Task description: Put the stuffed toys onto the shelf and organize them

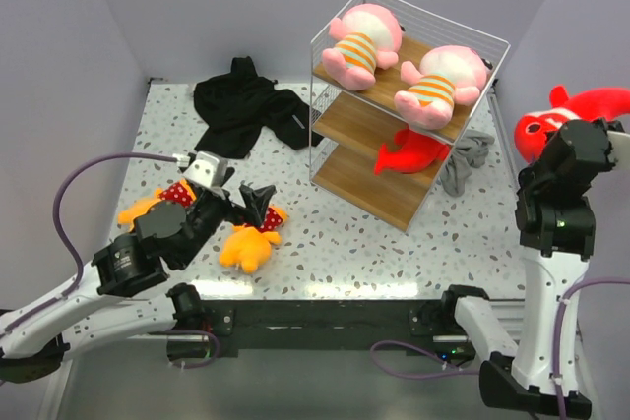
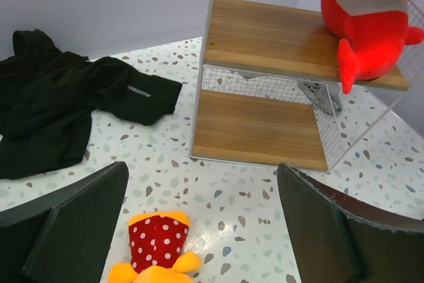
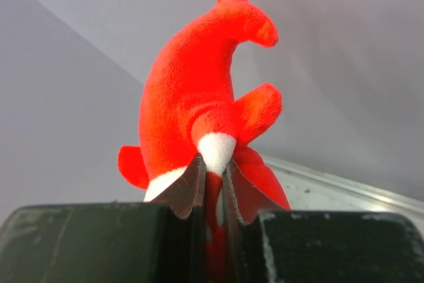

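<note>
Left gripper [image 2: 202, 177]: its fingers were spread wide with nothing in them, high over the table.
Orange-yellow plush toys with red dotted bibs: one [image 1: 248, 243] lay below those open fingers and the other [image 1: 148, 209] lay near it to the left, both on the speckled white table [image 1: 394, 253].
Right gripper [image 3: 212, 164]: pinched tight on a red fish-shaped plush toy [image 3: 192, 97], held up in the air to the right of the shelf.
Grey cloth [image 1: 463, 164]: lay bunched against the shelf's right side.
White wire shelf with three wooden boards [image 1: 354, 123]: two pink plush toys in orange-striped shirts [image 1: 362, 41] [image 1: 443, 76] lay on top. A second red fish [image 1: 413, 152] was on the middle board.
Black garment [image 1: 246, 105]: lay far back, just beside the shelf.
Open room: the middle board was bare left of the fish, the bottom board was bare, and the table in front was free.
What could go wrong: the pinch looked small, so the fish might slip out. The wire rim might catch it. A push might knock the other fish off.
</note>
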